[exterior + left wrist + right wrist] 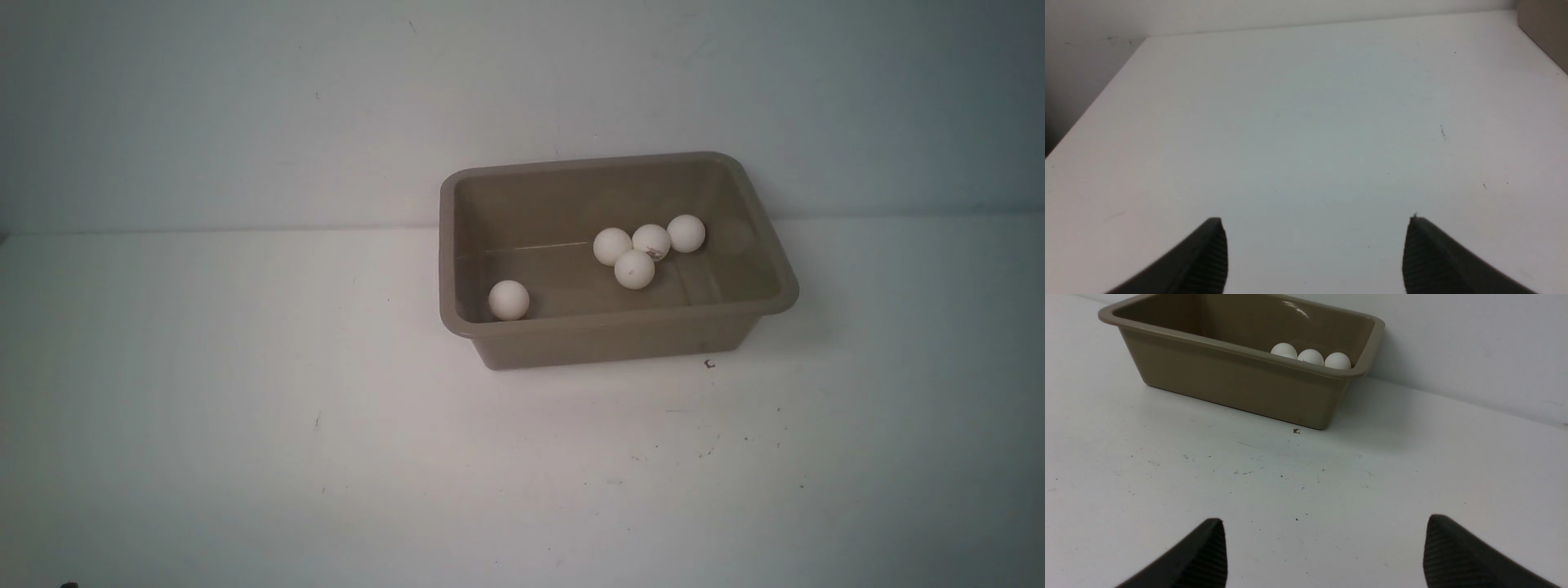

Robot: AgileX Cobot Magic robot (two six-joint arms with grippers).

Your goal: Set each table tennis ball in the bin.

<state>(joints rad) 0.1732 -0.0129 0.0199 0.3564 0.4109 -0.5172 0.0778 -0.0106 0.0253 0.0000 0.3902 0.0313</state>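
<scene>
Both grippers' fingers [1208, 257] [1449, 555] apart, empty — five balls [634, 269] inside bin [608, 339].

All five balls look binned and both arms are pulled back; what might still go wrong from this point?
1. The bin sits unsecured on the table; any arm motion clipping its flared rim might shift or tip it.
2. The table tennis balls lie loose, one against the near wall, so a jolt would likely scatter them.
3. Both the left end effector and the right end effector are open and empty.
</scene>
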